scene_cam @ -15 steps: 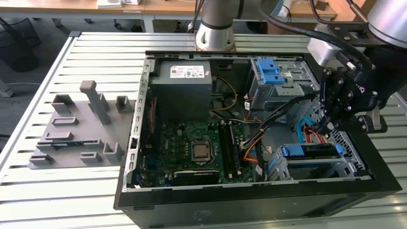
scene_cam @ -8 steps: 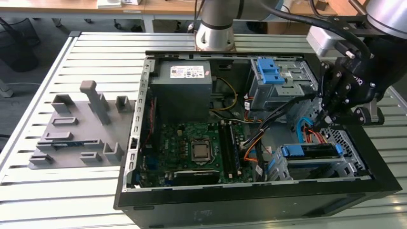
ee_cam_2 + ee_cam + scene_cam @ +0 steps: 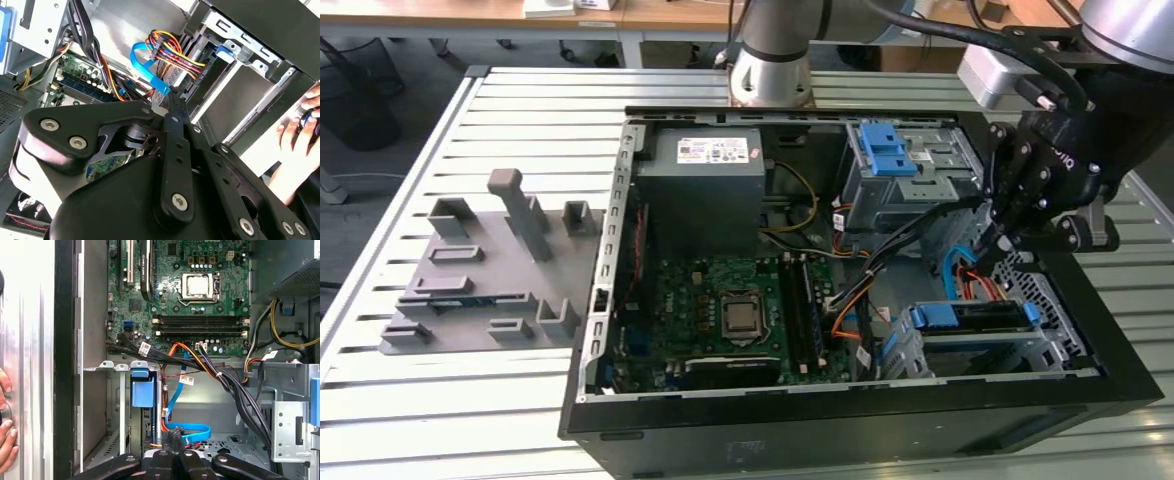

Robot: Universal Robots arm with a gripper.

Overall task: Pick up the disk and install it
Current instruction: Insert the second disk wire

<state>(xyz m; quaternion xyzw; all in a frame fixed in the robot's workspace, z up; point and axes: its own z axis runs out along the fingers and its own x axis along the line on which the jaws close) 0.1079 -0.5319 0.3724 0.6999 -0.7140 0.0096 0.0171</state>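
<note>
The disk (image 3: 970, 317) lies in the lower drive bay at the front corner of the open computer case (image 3: 854, 420), on the exterior view's right, its blue carrier handle facing the motherboard. In both wrist views the blue handle (image 3: 142, 390) (image 3: 226, 50) sits in the metal bay. My gripper (image 3: 1007, 240) hangs above the case, a little beyond the bay, and is apart from the disk. Its black fingers (image 3: 176, 455) are together with nothing between them, their tip (image 3: 172, 102) close to the blue data cable (image 3: 192, 430).
A motherboard (image 3: 734, 310), a grey power supply (image 3: 707, 180) and an upper drive cage with a blue latch (image 3: 887, 155) fill the case. Bundled cables (image 3: 220, 375) cross beside the bay. A grey fixture plate (image 3: 487, 270) lies on the table. A person's hand (image 3: 300, 130) rests outside the case.
</note>
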